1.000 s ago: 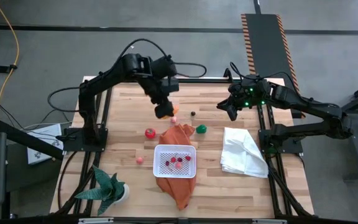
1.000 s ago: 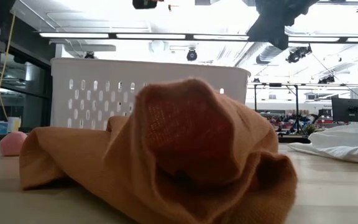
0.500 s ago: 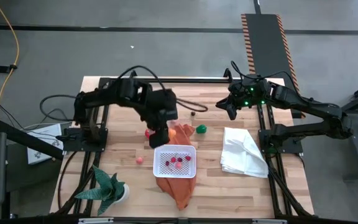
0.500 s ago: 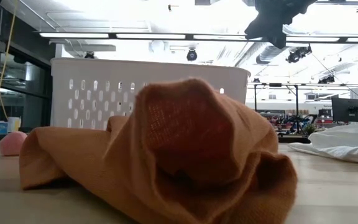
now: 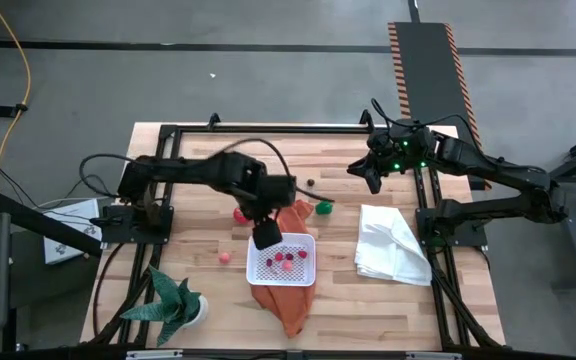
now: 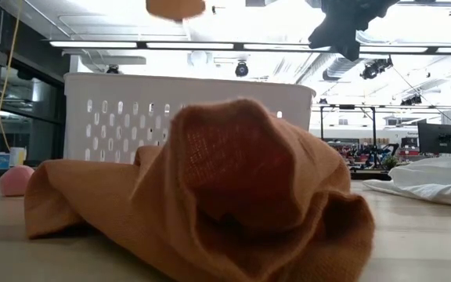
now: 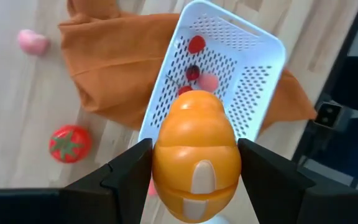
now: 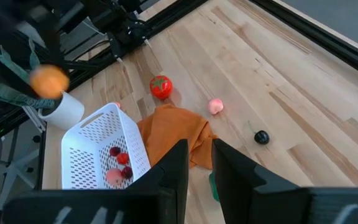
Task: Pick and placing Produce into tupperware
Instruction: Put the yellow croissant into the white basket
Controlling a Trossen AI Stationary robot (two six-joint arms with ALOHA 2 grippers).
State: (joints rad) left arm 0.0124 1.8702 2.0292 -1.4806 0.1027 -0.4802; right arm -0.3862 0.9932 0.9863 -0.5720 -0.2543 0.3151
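My left gripper (image 5: 266, 236) (image 7: 196, 171) hangs over the far left corner of the white perforated tupperware (image 5: 281, 260) (image 7: 219, 68), shut on an orange toy fruit (image 7: 196, 155) (image 6: 175, 8) (image 8: 48, 79). The tupperware holds several red and pink pieces and sits on an orange cloth (image 5: 288, 305) (image 6: 233, 180). Loose on the table lie a red tomato (image 5: 239, 213) (image 7: 70, 143), a pink piece (image 5: 225, 257) (image 7: 33, 42), a green piece (image 5: 323, 207) and a small dark piece (image 5: 310, 184) (image 8: 261, 137). My right gripper (image 5: 361, 176) (image 8: 201, 162) waits, narrowly open, above the far right of the table. My left gripper pinches the orange toy fruit between its two fingers (image 7: 129, 171), one on each opposite side of its round body (image 7: 163, 158). The fingers point down from above. The fruit is lifted clear, high over the tupperware's rim.
A crumpled white cloth (image 5: 393, 245) (image 6: 429, 184) lies on the right of the table. A green spiky potted plant (image 5: 173, 300) stands at the near left corner. Black frame rails run along the table's left, right and far edges.
My left gripper, holding the orange fruit all the while, has swung from the far middle of the table toward the near edge, past the tomato, to above the tupperware's far left corner. The fruit has come into the top of the low view.
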